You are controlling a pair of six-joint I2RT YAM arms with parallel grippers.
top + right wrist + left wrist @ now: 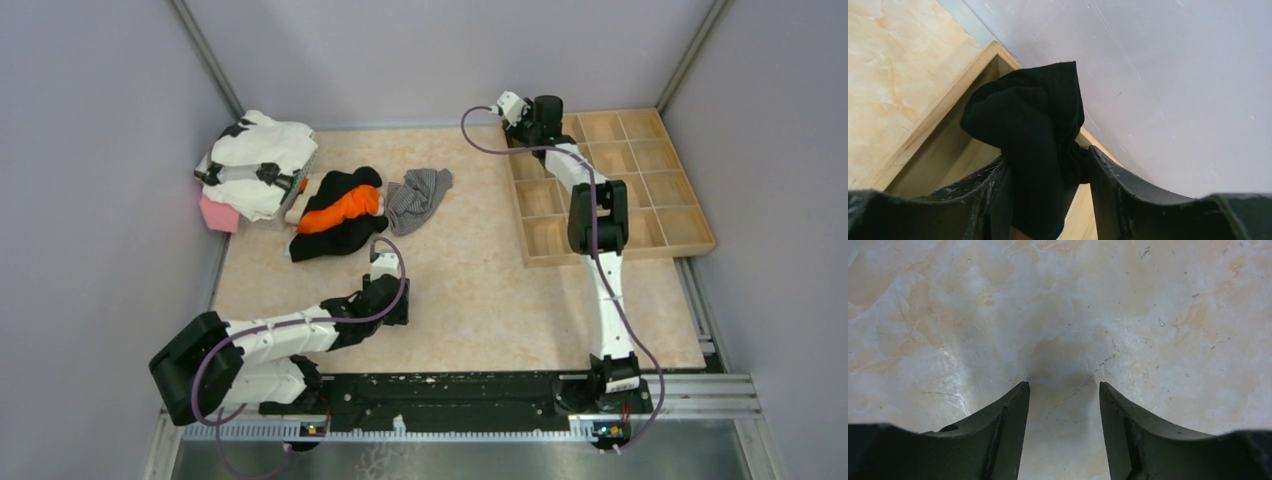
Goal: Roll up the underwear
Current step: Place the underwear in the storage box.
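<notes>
right fingers [1128, 190] – part-spread about black underwear [1033, 125], gripped or loose I cannot tell | bundle hangs over tray [948, 100] far-left corner cell, long axis along the fingers | left fingers [998, 435] wide, bare desk [1058, 300] | grey striped underwear [418, 197] beyond them — left arm nearer | no readable writing

Plain grey walls [440, 50] are enclosing the table [480, 290] on three sides. Even light is falling on its beige marbled top.

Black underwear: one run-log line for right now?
black underwear: between right jaws, over wooden tray corner, grip unclear | left jaws: open, empty, over table
</notes>
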